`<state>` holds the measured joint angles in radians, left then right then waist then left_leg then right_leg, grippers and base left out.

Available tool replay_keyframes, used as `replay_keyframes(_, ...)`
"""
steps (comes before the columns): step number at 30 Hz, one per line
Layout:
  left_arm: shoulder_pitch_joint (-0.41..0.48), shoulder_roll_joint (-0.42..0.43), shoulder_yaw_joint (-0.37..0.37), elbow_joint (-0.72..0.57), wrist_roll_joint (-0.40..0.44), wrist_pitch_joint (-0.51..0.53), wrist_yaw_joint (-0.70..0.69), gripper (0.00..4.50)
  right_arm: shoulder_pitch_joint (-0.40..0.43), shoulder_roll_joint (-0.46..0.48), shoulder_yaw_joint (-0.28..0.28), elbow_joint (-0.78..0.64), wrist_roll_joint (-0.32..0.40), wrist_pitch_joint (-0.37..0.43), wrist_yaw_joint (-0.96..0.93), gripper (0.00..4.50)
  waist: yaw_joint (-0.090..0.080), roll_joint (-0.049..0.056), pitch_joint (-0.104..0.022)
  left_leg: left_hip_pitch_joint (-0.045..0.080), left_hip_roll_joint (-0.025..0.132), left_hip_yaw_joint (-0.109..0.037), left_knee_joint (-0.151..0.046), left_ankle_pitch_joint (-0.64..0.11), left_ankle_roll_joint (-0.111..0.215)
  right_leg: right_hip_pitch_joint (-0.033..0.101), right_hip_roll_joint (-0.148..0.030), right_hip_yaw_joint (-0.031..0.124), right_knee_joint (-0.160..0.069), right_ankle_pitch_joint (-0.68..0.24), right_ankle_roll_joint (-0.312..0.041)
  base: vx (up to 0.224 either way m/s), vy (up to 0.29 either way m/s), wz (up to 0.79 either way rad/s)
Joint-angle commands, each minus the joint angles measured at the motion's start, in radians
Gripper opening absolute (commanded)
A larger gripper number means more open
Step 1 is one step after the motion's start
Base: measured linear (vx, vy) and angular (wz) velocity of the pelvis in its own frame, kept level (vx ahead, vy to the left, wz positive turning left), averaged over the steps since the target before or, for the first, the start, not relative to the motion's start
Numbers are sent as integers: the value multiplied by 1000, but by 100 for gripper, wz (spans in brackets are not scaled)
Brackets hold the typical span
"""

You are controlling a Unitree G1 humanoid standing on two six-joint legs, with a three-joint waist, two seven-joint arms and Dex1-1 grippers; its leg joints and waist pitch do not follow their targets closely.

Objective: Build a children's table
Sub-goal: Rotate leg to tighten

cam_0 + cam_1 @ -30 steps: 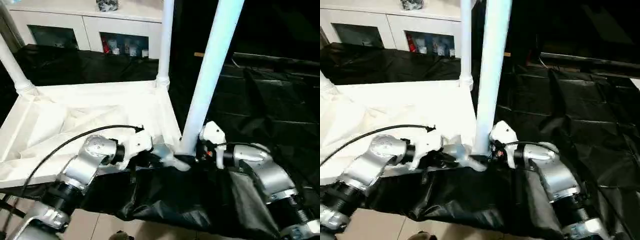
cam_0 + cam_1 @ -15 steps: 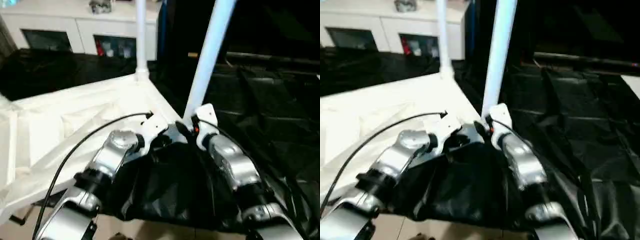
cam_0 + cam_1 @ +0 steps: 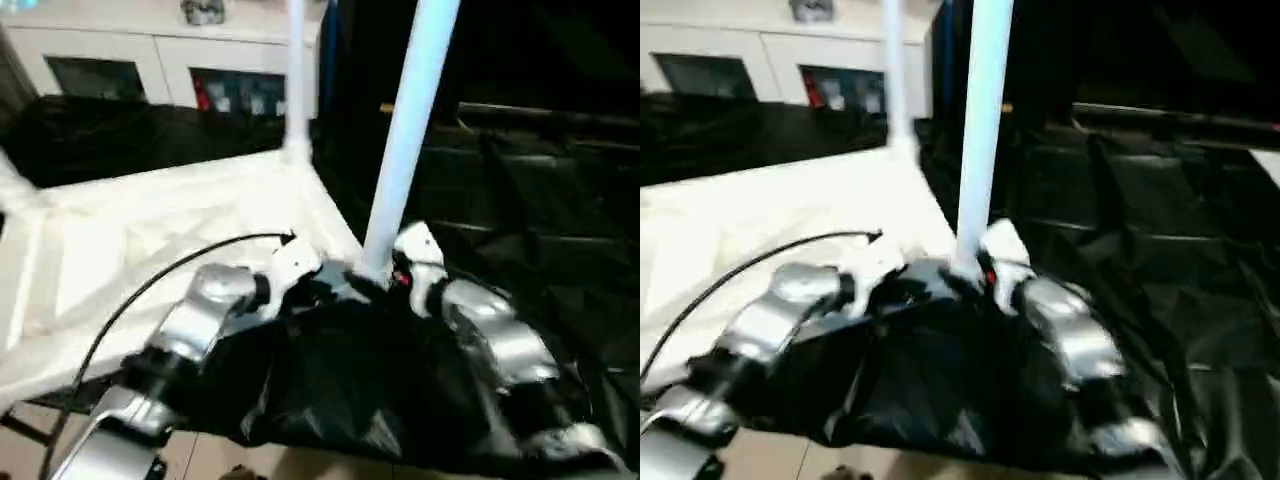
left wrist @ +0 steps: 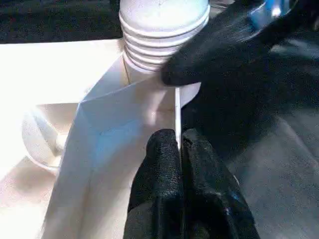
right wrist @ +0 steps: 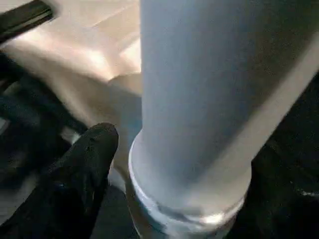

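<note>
Standing here watching, the bit that matters is the near right corner of the table top (image 3: 150, 230). It lies upside down, ribs up, and a long white leg (image 3: 405, 150) stands in that corner's socket, its long axis straight up with a slight lean to the right.

Both arms meet at the foot of that leg. The left gripper (image 4: 180, 144) comes in from the left and is pinched tight on the thin raised rim of the table top, just this side of the leg's ribbed collar (image 4: 164, 30). The right gripper (image 3: 400, 275) is on the right side of the leg's base, hard up against it. Honestly I can't tell whether it's clamping the leg or standing loose. So the leg is between the two, and the right arm is the one placed to work it while the left steadies the top.

My guess is the next move is about seating that leg, so it has to go straight down along its own axis.

Another leg (image 3: 296, 80) stands upright at the far corner. Everything sits on crinkly black sheeting (image 3: 530, 210), with a white cabinet (image 3: 150, 50) along the far wall.
</note>
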<state>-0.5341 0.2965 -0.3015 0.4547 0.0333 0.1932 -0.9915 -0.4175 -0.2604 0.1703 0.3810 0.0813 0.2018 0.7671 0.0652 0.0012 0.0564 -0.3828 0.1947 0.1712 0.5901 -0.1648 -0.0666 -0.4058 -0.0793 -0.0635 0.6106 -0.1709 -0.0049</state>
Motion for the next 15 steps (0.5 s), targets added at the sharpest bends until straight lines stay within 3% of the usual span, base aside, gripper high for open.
replay_keyframes(1, -13, -29, -9, -48, -53, -56, -26, 0, 7, 17, 56, -32, 15, -9, 60, 387, -1, -5, -64, 17, 30, -5, -72, -290, 25, 42, -58, 42, -89, -342, -169, 0, 0, 0)
replay_keyframes(5, 21, 29, -23, -102, -71, -73, -137, 0, 28, -60, 89, -96, 27, -16, 188, 387, 2, -9, -62, 20, 32, -7, -73, -311, 21, 42, -61, 42, -94, -398, -156, 0, 0, 0)
replay_keyframes(7, 38, 55, -28, -130, -84, -75, -192, 0, 34, -85, 99, -120, 33, -14, 236, 354, 1, -8, -62, 18, 34, -8, -75, -306, 26, 40, -61, 43, -92, -394, -155, 0, 0, 0)
replay_keyframes(15, 59, 82, -35, -166, -104, -63, -248, 0, 45, -111, 119, -147, 38, -12, 297, 293, 0, -12, -63, 17, 34, -7, -74, -298, 23, 40, -61, 44, -87, -376, -169, 0, 0, 0)
